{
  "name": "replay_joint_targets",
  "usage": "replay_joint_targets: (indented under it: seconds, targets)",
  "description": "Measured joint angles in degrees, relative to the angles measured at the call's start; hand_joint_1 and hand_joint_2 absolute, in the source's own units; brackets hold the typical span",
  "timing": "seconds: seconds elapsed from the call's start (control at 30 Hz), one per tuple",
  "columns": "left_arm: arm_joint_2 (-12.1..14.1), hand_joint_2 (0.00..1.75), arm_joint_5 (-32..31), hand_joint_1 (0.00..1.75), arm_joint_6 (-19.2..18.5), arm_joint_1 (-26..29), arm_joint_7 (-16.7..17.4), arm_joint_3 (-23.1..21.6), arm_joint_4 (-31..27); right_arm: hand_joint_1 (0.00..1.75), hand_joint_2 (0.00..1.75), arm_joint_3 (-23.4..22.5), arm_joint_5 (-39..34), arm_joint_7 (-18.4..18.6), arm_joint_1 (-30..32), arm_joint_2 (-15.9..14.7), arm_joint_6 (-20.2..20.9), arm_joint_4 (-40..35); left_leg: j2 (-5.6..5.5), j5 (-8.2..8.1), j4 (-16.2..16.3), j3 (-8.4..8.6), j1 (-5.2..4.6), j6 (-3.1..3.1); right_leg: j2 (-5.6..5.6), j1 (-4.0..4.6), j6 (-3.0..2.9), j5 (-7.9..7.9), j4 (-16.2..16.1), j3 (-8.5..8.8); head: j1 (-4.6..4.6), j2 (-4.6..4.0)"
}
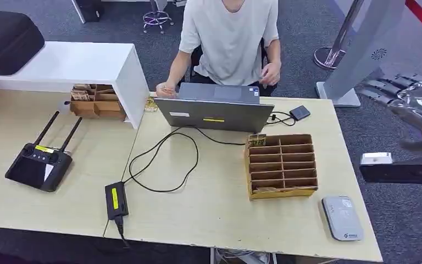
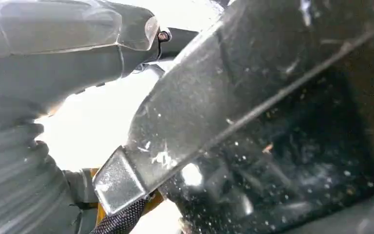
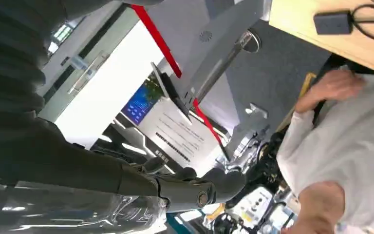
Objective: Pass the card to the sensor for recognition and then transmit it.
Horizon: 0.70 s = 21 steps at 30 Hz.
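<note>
While the right hand (image 1: 404, 93) hangs raised off the table's right edge, fingers stretched apart and holding nothing, cards (image 1: 256, 139) stand in the back corner of the cardboard slot box (image 1: 281, 165) on the table (image 1: 209, 203). Near the front right corner lies the grey sensor (image 1: 342, 218). A person (image 1: 231, 33) sits behind the laptop (image 1: 214, 113). Whether the left hand (image 2: 53, 73) is open or closed, I cannot tell

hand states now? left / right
Left hand: cannot be told; its fingers are hidden in the close wrist view.
Right hand: open, raised beside the table, fingers extended, holding nothing.
</note>
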Motion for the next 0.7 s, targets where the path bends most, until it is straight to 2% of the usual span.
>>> replay_joint_targets:
  seconds: [0.07, 0.17, 0.2, 0.23, 0.3, 0.37, 0.47, 0.57, 0.7]
  targets:
    - [0.0, 1.75, 0.33, 0.0, 0.11, 0.03, -0.02, 0.0, 0.0, 0.0, 1.75, 1.66, -1.05, 1.51, 1.1, -2.89, -5.99, -2.45, 0.01, -0.02, 0.0, 0.0, 0.0, -0.01, 0.03, 0.0, 0.0, 0.0, -0.01, 0.01, -0.04, 0.0]
    - [0.0, 1.75, 0.79, 0.0, 0.17, 0.06, -0.07, 0.0, 0.0, 0.0, 1.75, 4.09, 0.07, 5.21, 8.24, -8.07, -20.78, -5.9, 0.0, -0.08, 0.01, 0.04, 0.05, 0.07, 0.01, 0.04, 0.04, -0.03, -0.07, 0.09, 0.0, 0.0]
    - [0.0, 1.75, 0.96, 0.0, 0.24, 0.12, -0.24, 0.0, 0.0, 0.0, 1.75, 5.5, 1.65, 7.68, 12.01, -10.02, -27.56, -7.18, -0.01, -0.09, 0.0, 0.03, 0.04, 0.1, -0.01, 0.03, 0.06, -0.04, -0.07, 0.12, 0.07, 0.0]
    - [0.0, 1.75, 1.11, 0.0, 0.33, 0.14, -0.37, 0.0, 0.0, 0.0, 1.75, 6.62, 3.05, 9.8, 15.27, -11.3, -32.51, -7.98, -0.01, -0.09, 0.0, 0.03, 0.04, 0.09, 0.0, 0.03, 0.06, -0.05, -0.07, 0.11, 0.13, 0.0]
    - [0.0, 1.75, 1.33, 0.0, 0.44, 0.17, -0.37, 0.0, 0.0, 0.0, 1.75, 8.92, 7.01, 14.72, 22.6, -13.2, -41.43, -9.37, 0.0, -0.11, 0.0, 0.04, 0.04, 0.1, 0.04, 0.03, 0.06, -0.05, -0.07, 0.12, 0.11, 0.0]
    - [0.0, 1.75, 1.48, 0.0, 0.52, 0.19, -0.37, 0.0, 0.0, 0.0, 1.75, 10.94, 12.69, 20.53, 30.77, -13.96, -48.27, -10.46, 0.01, -0.12, 0.0, 0.04, 0.04, 0.08, 0.05, 0.03, 0.06, -0.05, -0.07, 0.11, 0.13, 0.0]
    - [0.0, 1.75, 1.66, 0.0, 0.57, 0.21, -0.37, 0.0, 0.0, 0.0, 1.75, 11.45, 17.91, 25.03, 40.99, -13.94, -51.38, -11.52, 0.0, -0.12, -0.01, 0.03, 0.04, 0.09, 0.03, 0.03, 0.06, -0.05, -0.07, 0.1, 0.04, 0.0]
    - [0.0, 1.75, 1.68, 0.0, 0.57, 0.21, -0.37, 0.0, 0.0, 0.0, 1.75, 10.38, 21.3, 26.6, 48.56, -13.81, -52.49, -12.15, 0.01, -0.12, -0.02, 0.03, 0.04, 0.08, 0.04, 0.03, 0.05, -0.05, -0.05, 0.11, 0.07, 0.0]
    - [0.0, 1.75, 1.62, 0.0, 0.57, 0.2, -0.37, 0.0, 0.0, 0.0, 1.75, 3.83, 26.39, 26.11, 58.88, -12.43, -52.45, -12.41, 0.02, -0.11, -0.02, 0.05, 0.05, 0.08, 0.03, 0.04, 0.05, -0.05, -0.04, 0.12, 0.07, 0.0]
